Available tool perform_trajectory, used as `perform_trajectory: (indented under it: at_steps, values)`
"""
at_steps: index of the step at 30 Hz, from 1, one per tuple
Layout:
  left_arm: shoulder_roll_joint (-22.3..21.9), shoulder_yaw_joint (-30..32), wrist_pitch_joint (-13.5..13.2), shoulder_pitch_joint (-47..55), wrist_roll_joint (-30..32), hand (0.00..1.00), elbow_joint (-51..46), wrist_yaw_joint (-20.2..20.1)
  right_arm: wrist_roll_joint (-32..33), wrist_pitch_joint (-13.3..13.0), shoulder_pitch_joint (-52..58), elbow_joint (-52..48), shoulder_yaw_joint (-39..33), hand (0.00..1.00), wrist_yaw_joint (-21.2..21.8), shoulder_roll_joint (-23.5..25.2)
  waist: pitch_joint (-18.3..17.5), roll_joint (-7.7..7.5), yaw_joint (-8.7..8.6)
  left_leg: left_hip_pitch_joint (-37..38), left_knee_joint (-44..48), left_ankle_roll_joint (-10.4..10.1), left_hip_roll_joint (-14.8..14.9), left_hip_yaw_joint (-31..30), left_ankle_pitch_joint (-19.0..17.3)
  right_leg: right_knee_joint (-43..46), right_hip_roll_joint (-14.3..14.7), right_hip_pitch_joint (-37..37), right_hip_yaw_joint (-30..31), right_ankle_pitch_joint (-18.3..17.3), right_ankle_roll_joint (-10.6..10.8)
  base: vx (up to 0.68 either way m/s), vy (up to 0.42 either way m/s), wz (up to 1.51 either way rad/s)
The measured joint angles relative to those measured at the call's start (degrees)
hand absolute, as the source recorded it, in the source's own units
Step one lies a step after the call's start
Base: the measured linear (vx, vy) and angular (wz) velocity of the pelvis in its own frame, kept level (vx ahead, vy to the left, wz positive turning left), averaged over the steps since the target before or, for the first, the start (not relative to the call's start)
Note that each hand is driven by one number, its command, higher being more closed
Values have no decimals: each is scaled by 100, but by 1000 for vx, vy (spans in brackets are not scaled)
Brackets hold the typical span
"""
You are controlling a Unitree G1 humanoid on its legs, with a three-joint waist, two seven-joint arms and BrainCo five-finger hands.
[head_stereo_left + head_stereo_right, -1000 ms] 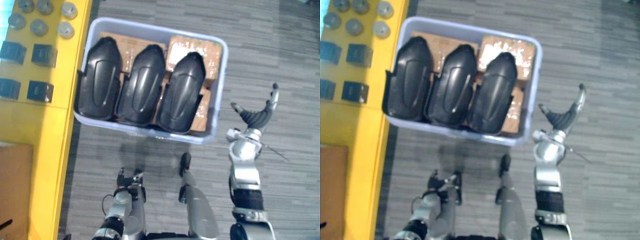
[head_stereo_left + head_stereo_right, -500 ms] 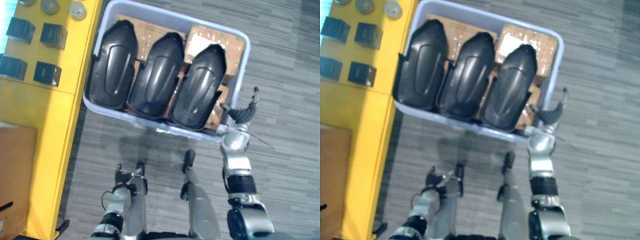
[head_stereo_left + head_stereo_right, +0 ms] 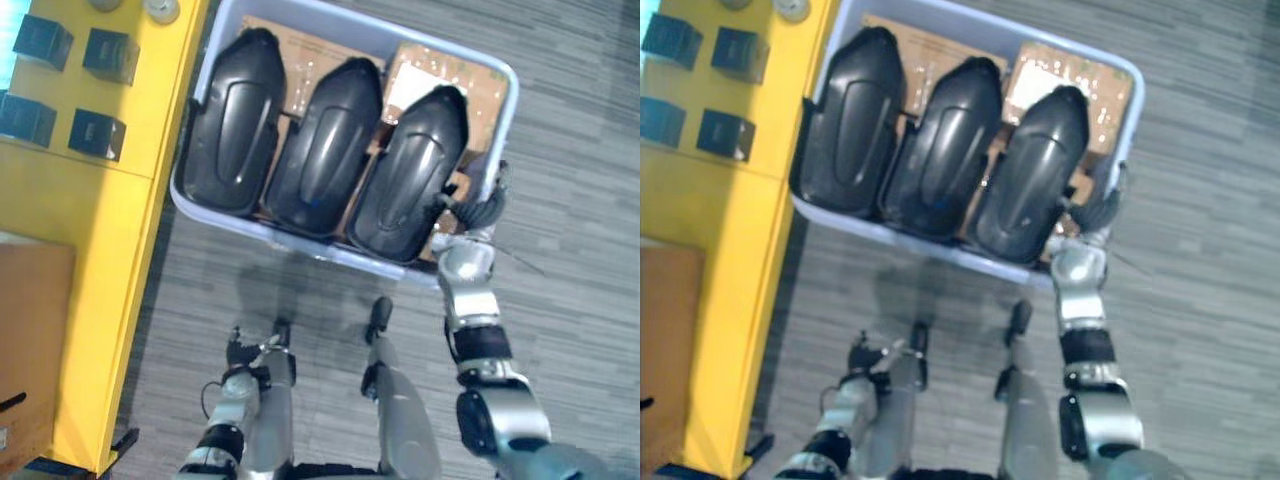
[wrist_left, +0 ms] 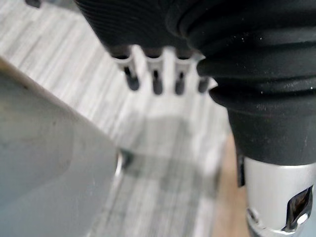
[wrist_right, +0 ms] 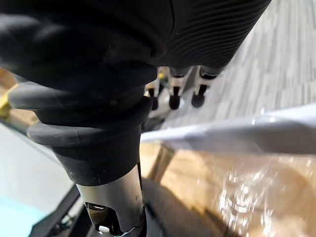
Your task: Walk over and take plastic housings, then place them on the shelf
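Likely light, stiff and slick, the black plastic housings (image 3: 325, 145) lie in the pale bin (image 3: 300, 238) beside the yellow shelf (image 3: 110, 230), the rightmost housing's (image 3: 412, 170) flared rim, nearest the spread-fingered right hand (image 3: 478, 212), offering the surest hold, while the left hand (image 3: 243, 352) hangs relaxed.

The right hand (image 3: 482, 212) has swung in from over the floor (image 3: 585, 190) to the bin (image 3: 508, 90), at its right wall.

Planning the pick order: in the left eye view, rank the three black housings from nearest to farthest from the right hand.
1. Right housing, beside the right hand at the bin's right end.
2. Middle housing, bin's centre.
3. Left housing, by the yellow shelf.
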Motion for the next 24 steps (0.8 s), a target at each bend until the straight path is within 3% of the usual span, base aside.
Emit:
perform_trajectory:
  at_steps: [8,9,13,19,24]
  values:
    - [33,-2,-9,1,-155,0,23,-44,196,18,-992,1407,190,0,368,-502,4,7,28,-4,-102,11,-46,-107,67,-3,-36,0,-147,24,-6,-19,51,8]
    - [42,-3,-9,1,-180,0,34,-49,212,35,-1153,1628,247,100,415,-572,4,8,26,3,-118,28,-65,-104,77,-4,-56,0,-150,43,-18,-19,74,1]
    - [41,-9,-10,-103,-216,0,208,-89,343,59,-1679,2267,286,100,594,-829,66,122,26,52,-171,96,-73,-106,126,-6,-55,-5,-163,366,-131,-27,92,-1]
    - [90,-167,-11,-193,-233,0,362,-214,359,106,-2307,3340,277,100,838,-1274,69,129,128,13,-162,157,-117,-111,164,-6,-122,-25,-257,545,-141,-30,91,3]
    - [84,-256,-13,-331,-236,0,476,-265,-323,111,-2635,3870,428,100,1098,-1388,73,147,161,-57,-165,95,-98,-118,210,-6,-66,-92,-313,536,-152,1,33,0]
